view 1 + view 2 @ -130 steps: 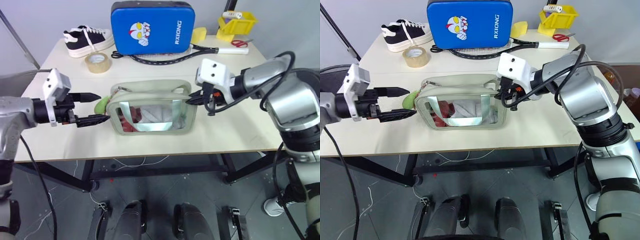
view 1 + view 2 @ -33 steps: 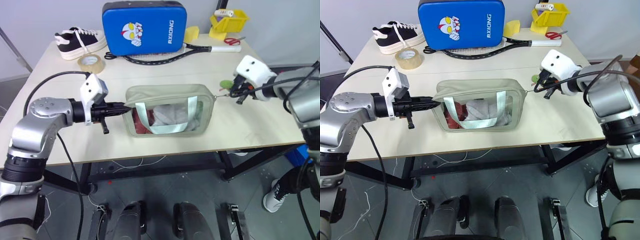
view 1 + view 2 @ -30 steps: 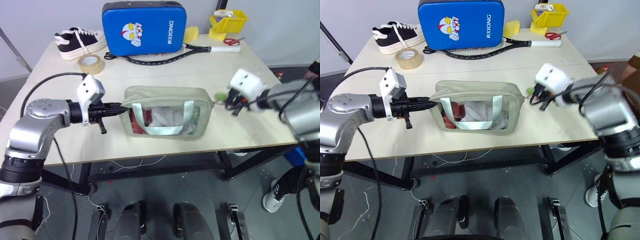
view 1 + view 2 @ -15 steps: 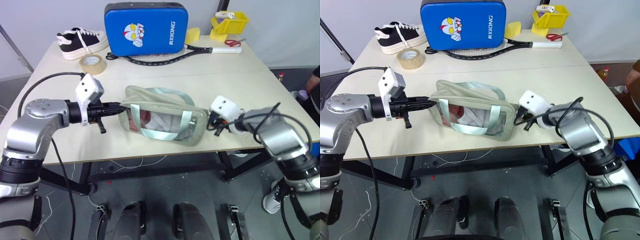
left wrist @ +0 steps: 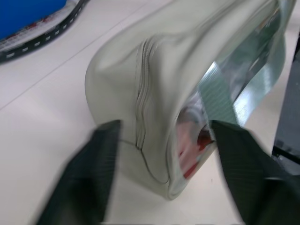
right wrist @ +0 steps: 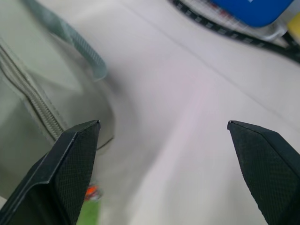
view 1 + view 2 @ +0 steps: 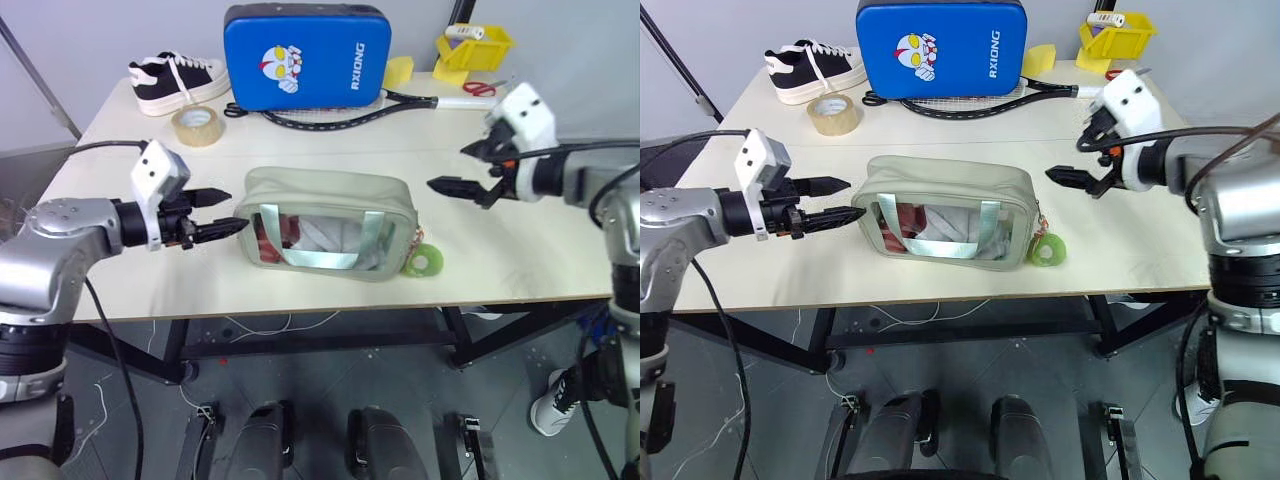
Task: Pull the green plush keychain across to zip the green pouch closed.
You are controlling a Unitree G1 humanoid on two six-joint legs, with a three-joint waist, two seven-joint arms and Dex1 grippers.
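pouch (image 7: 325,222) 1 | keychain (image 7: 424,262) 1 | shoe (image 7: 178,79) 1 | tape roll (image 7: 196,125) 1 | blue case (image 7: 305,55) 1 | yellow bin (image 7: 473,49) 1, perhaps more

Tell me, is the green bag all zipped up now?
It looks zipped: the green pouch shows a shut seam, and the green plush keychain lies at its far end on the table. Nothing is in hand: the left gripper and right gripper are both open, off the pouch. Nothing seems left.

Keychain (image 7: 424,262) lies right of pouch (image 7: 328,228) on table (image 7: 500,260).
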